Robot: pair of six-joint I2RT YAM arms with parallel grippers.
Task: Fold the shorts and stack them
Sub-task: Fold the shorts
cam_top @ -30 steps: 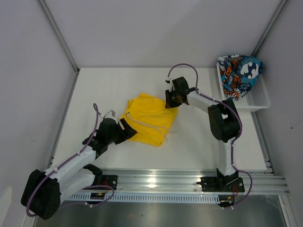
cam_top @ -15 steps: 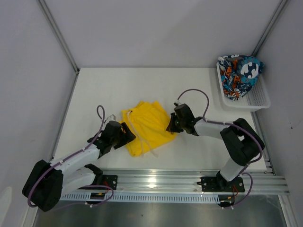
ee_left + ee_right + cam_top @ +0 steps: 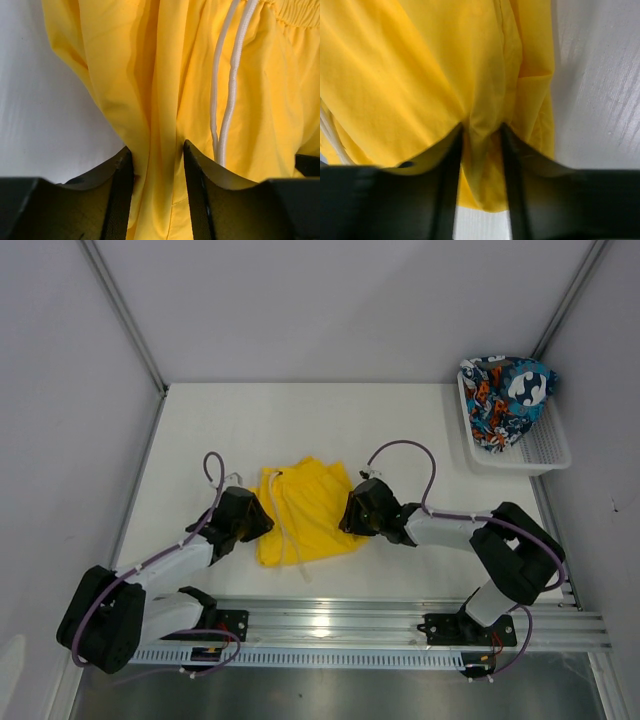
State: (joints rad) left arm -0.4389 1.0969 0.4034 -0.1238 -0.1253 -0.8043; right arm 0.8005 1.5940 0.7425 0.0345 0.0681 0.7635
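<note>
Yellow cloth: the yellow shorts lie flat and partly folded on the white desk, near its front edge and between the two arms. The white drawstring runs loose over the cloth, trailing toward the front edge in the top view.

Left pincer: at the left edge of the yellow shorts. In the left wrist view its fingers stand on either side of a raised fold of the cloth, which fills the gap between them. Read as closing on that fold, with the jaws partway apart.

Right pincer: at the right edge of the same pair. In the right wrist view its fingers are partway apart around a narrow bunched pleat of yellow cloth, with creases running into the gap. Bare desk shows just beside the cloth edge.

Printed shorts: teal-blue, orange, black and white, heaped in a loose bundle in the white mesh basket at the far right corner of the desk. They sit well apart from both arms and from the yellow pair.
</note>
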